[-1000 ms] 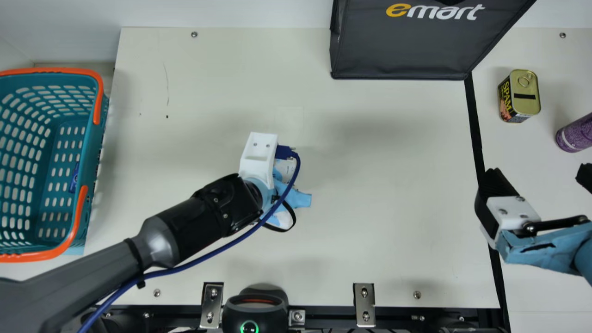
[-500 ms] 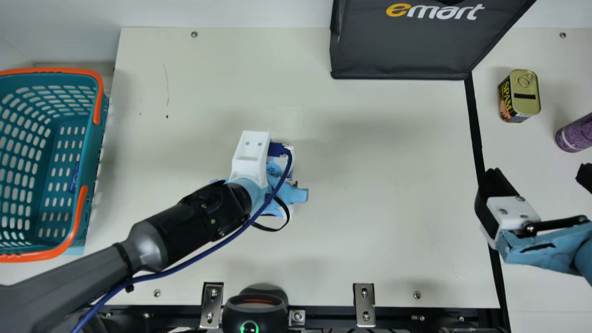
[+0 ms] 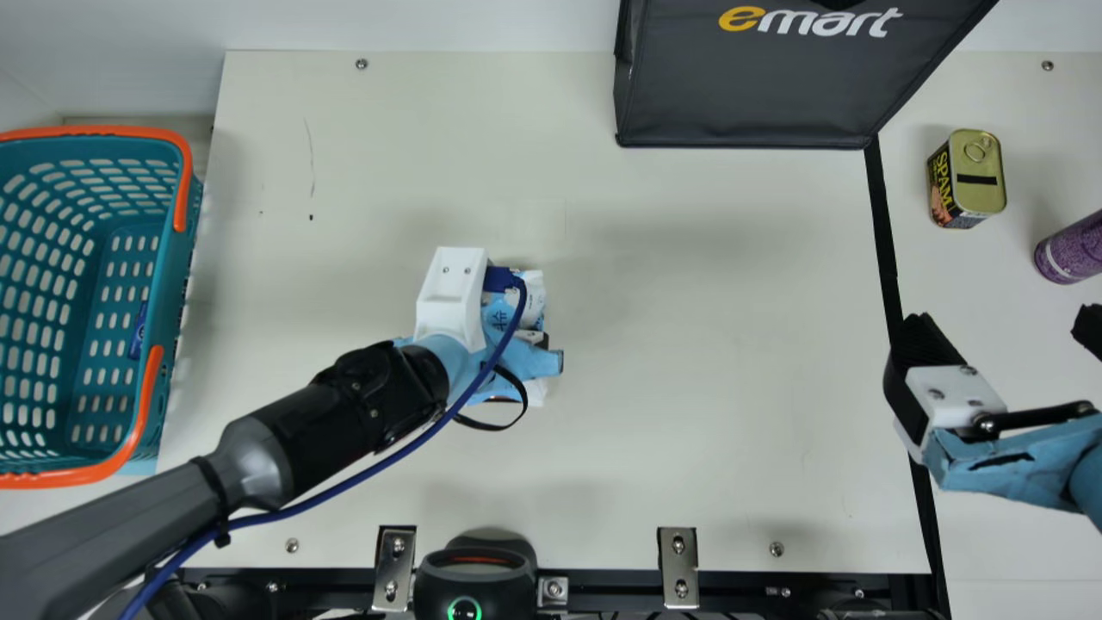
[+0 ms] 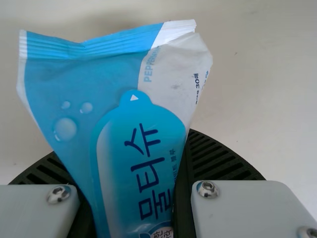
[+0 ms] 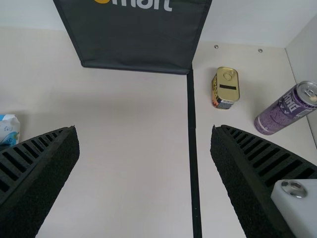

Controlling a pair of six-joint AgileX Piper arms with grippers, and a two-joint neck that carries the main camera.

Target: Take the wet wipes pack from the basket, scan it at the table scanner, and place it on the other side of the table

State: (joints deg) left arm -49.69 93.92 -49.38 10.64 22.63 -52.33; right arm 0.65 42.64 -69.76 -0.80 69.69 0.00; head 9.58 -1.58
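The wet wipes pack (image 4: 119,114) is blue and white — the basket (image 3: 172,284), teal.

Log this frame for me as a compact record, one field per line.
item: wet wipes pack, out of the basket, over the table
left hand: shut on the pack
right hand: open, holding nothing
basket: teal, orange handles, at the main view's left edge; a small blue item inside
scanner: black, green ring lit, at the table's near edge
beyond the black strip: gold-lidded tin, purple can
far edge: black bag
scan done: cannot tell
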